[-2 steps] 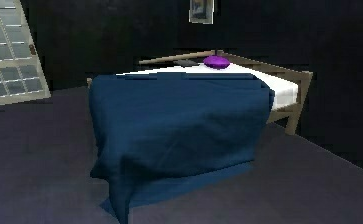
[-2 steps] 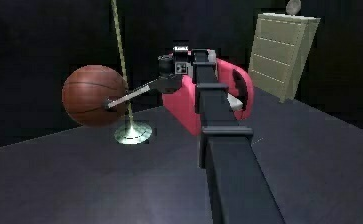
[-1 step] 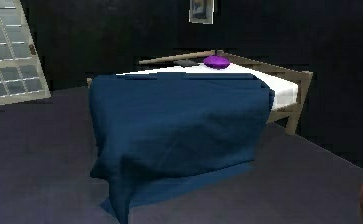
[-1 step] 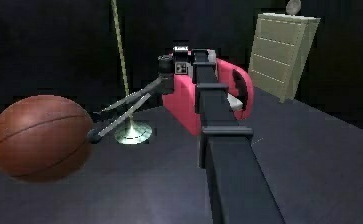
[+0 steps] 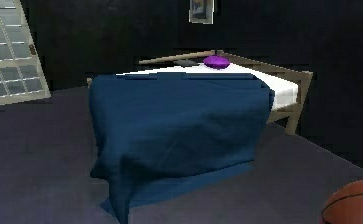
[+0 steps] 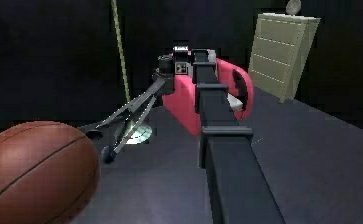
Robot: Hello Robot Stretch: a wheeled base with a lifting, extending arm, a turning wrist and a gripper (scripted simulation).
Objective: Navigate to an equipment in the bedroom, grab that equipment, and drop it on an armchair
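The gripper [image 6: 107,140], dark with two thin fingers at the end of the dark square arm [image 6: 224,150], points down toward the floor near one orange-brown ribbed basketball [image 6: 37,172]. Its fingers stand apart, and it holds the basketball at their tips. That same basketball [image 5: 351,205] is held up off the floor at the forward view's lower right corner. Behind the arm are one red rounded padded seat [image 6: 237,85], one pale wooden dresser [image 6: 282,55] and one thin yellow pole [image 6: 119,40]. Ahead stands one wooden-framed bed [image 5: 301,85] under one dark blue blanket [image 5: 179,120], with one small purple thing [image 5: 218,62] on top. On the dark wall are one framed picture [image 5: 200,10] and one glass-paned door [image 5: 11,60].
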